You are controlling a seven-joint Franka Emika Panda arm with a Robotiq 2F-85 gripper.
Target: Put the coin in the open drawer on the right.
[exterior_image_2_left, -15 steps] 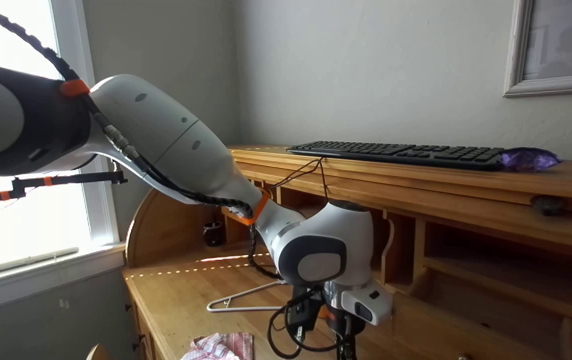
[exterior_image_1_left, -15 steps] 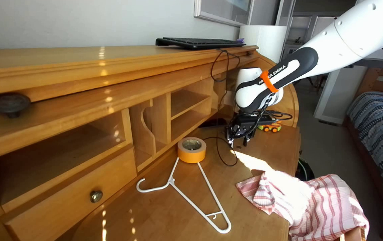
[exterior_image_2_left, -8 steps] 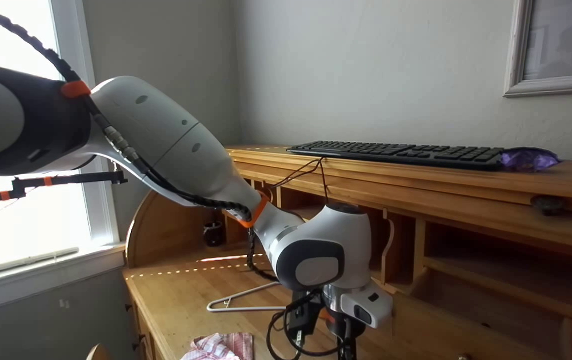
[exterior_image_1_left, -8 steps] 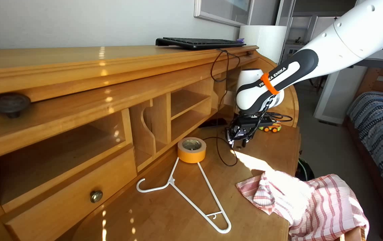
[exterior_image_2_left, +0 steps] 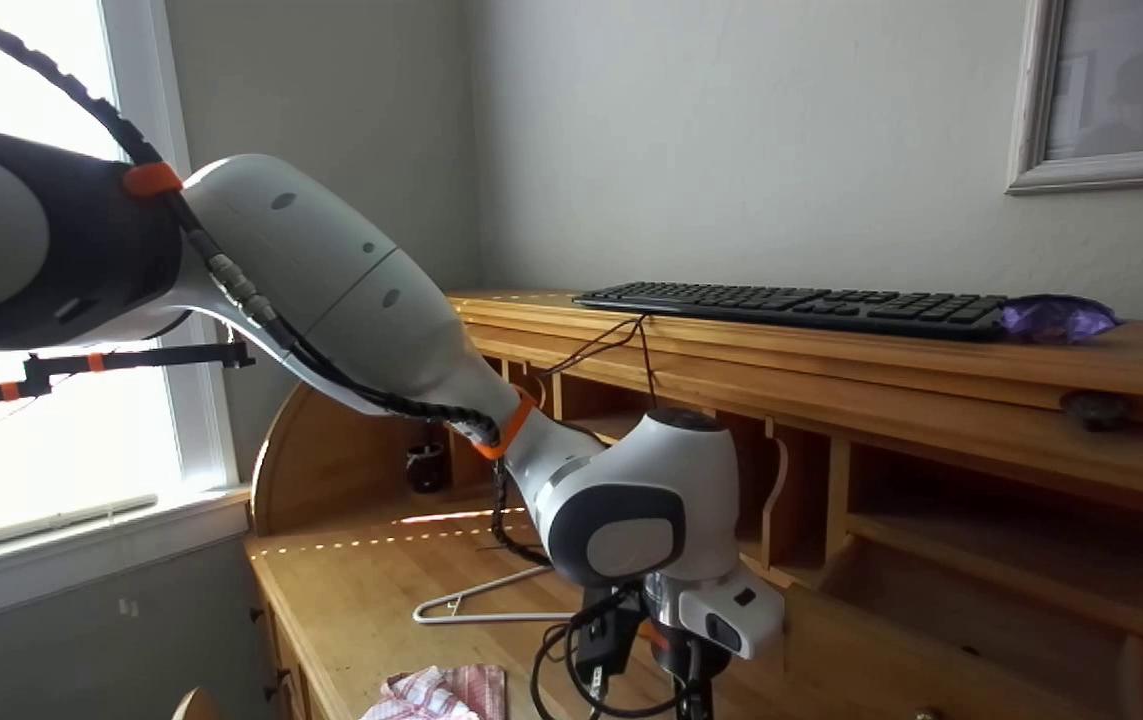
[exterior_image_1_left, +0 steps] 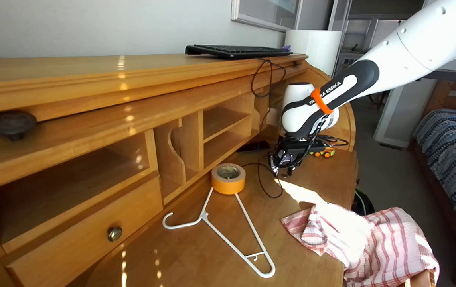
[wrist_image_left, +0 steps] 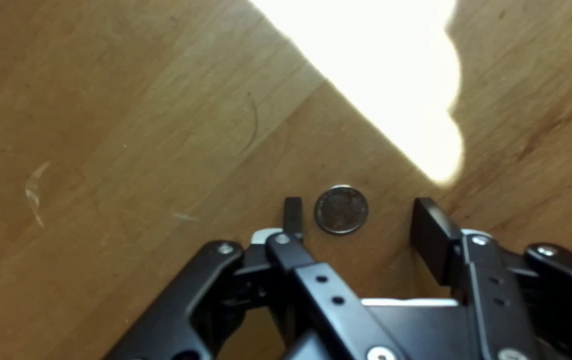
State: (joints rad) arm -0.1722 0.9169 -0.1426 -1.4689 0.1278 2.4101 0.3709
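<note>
The jaws of the black metal pincer (wrist_image_left: 357, 212) are spread apart, nothing clamped. Between them in the wrist view, a small, round, dark-silver coin (wrist_image_left: 341, 210) is seen flat on the honey-coloured wooden counter (wrist_image_left: 165, 125), nearer the nine-o'clock jaw. Tip height cannot be judged: if closed slightly high, the jaws would probably be slid over the coin's thin rim; met unevenly, it could be shoved toward three o'clock. The small, shallow, open light-wood drawer (exterior_image_2_left: 971, 615), four o'clock in an exterior view, might then be reached without it.
</note>
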